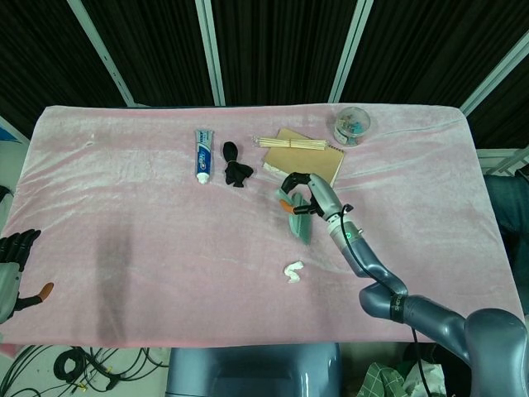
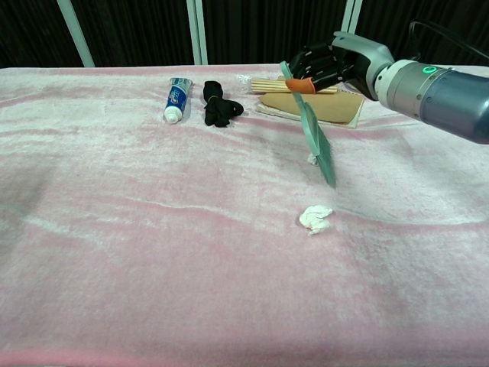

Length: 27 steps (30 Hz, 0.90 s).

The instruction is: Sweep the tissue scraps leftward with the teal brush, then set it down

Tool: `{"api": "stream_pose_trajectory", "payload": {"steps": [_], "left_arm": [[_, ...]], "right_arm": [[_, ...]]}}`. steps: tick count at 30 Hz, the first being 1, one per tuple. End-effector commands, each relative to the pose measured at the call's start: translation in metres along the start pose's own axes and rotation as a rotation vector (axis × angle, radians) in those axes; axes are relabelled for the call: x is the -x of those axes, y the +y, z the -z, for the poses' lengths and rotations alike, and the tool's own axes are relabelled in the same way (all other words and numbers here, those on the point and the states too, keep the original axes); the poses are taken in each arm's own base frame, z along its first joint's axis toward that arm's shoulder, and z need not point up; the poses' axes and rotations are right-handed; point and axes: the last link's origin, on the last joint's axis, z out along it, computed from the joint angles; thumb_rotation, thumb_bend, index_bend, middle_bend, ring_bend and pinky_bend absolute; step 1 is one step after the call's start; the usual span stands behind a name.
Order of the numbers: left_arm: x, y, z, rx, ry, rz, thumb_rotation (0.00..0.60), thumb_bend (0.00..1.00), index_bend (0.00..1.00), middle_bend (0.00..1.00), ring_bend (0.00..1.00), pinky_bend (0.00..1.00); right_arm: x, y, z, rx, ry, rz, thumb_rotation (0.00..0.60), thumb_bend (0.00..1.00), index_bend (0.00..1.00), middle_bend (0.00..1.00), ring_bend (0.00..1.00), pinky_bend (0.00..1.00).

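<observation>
My right hand (image 1: 299, 188) (image 2: 325, 65) grips the handle of the teal brush (image 1: 300, 222) (image 2: 317, 143). The brush hangs tilted, with its bristle end low over the pink cloth. A small tissue scrap (image 2: 312, 159) peeks out right behind the bristles in the chest view. A larger white scrap (image 1: 293, 271) (image 2: 315, 218) lies nearer the front edge, apart from the brush. At the table's front left corner my left hand (image 1: 12, 266) holds nothing, its fingers apart.
At the back lie a toothpaste tube (image 1: 201, 155) (image 2: 178, 99), a black cloth bundle (image 1: 235, 167) (image 2: 220, 108), wooden sticks (image 1: 293, 144) on a brown notebook (image 1: 322, 159), and a clear container (image 1: 352, 126). The pink tablecloth (image 1: 124, 215) covers the whole table.
</observation>
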Motion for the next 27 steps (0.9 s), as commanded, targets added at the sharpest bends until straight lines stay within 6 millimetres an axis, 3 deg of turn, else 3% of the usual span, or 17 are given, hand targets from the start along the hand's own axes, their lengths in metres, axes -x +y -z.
{"api": "stream_pose_trajectory", "payload": {"steps": [1, 6, 13, 15, 18, 27], "left_arm": [[0.0, 0.0, 0.0, 0.0, -0.001, 0.001, 0.6, 0.25, 0.03, 0.06, 0.01, 0.03], [0.0, 0.0, -0.001, 0.0, -0.009, 0.004, 0.6, 0.25, 0.03, 0.05, 0.01, 0.03], [0.0, 0.0, -0.001, 0.0, -0.009, 0.006, 0.6, 0.25, 0.03, 0.05, 0.01, 0.03], [0.0, 0.0, -0.001, 0.0, -0.009, 0.006, 0.6, 0.25, 0.03, 0.05, 0.01, 0.03], [0.0, 0.0, -0.001, 0.001, -0.008, 0.004, 0.6, 0.25, 0.03, 0.05, 0.01, 0.03], [0.001, 0.0, 0.0, 0.0, -0.009, 0.003, 0.6, 0.25, 0.03, 0.05, 0.01, 0.03]], "right_arm": [[0.007, -0.013, 0.002, -0.023, -0.022, -0.135, 0.6, 0.48, 0.79, 0.71, 0.39, 0.17], [0.008, -0.036, 0.011, -0.093, -0.057, -0.298, 0.6, 0.48, 0.79, 0.71, 0.39, 0.17], [-0.005, -0.044, 0.016, -0.147, -0.04, -0.29, 0.6, 0.48, 0.79, 0.71, 0.39, 0.17], [-0.011, -0.043, 0.016, -0.156, -0.021, -0.244, 0.6, 0.48, 0.79, 0.71, 0.39, 0.18], [-0.027, -0.024, 0.016, -0.131, 0.034, 0.049, 0.6, 0.48, 0.79, 0.71, 0.39, 0.17], [-0.026, -0.007, 0.037, -0.036, -0.008, 0.259, 0.6, 0.48, 0.79, 0.73, 0.4, 0.17]]}}
